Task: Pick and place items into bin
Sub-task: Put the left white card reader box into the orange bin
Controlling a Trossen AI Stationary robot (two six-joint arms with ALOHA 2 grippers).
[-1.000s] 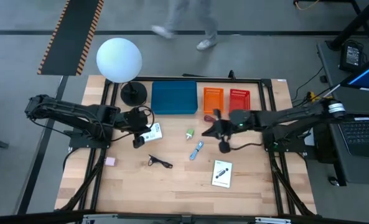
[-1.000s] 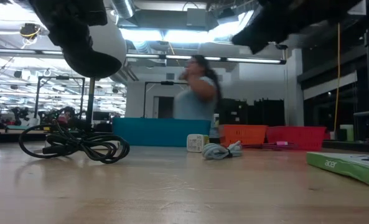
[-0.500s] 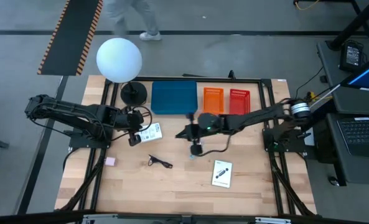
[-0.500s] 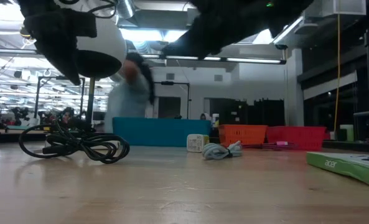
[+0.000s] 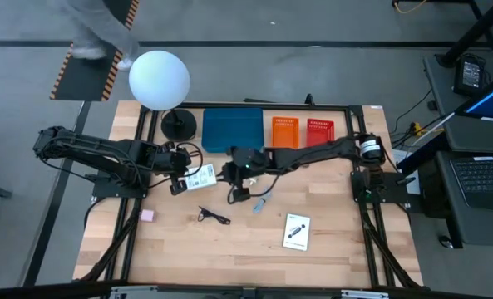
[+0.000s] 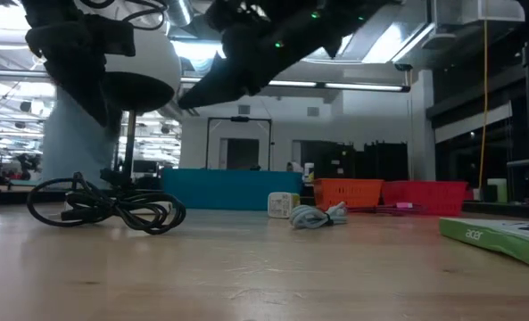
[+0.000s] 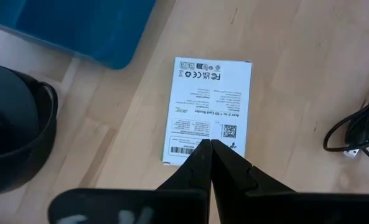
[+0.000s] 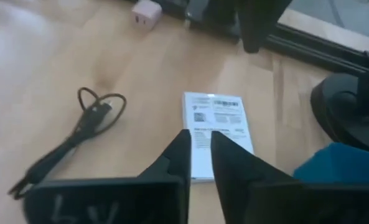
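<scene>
A white printed card (image 5: 201, 176) lies flat on the wood between both grippers. My left gripper (image 7: 210, 144) is shut and hovers over the card's (image 7: 208, 107) near edge; in the high view it (image 5: 181, 183) is at the card's left. My right gripper (image 8: 200, 146) is narrowly open and points at the same card (image 8: 216, 134) from the right (image 5: 228, 174), above the table. The second card (image 5: 296, 231), black cable piece (image 5: 214, 217), pink block (image 5: 147, 216) and blue-white stick (image 5: 262, 202) lie loose. The right arm partly hides the green lump in the high view. I see a red cord.
The blue bin (image 5: 234, 130), an orange basket (image 5: 284, 133) and a red basket (image 5: 319, 131) stand along the far edge. The white globe lamp (image 5: 159, 79) rises on its black base (image 5: 179, 124) beside the bin. A person walks beyond the far left corner.
My right gripper has swept from in front of the orange basket toward the table's left and now reaches the card next to my left gripper. My left gripper has barely shifted. The person behind the table has walked leftward.
</scene>
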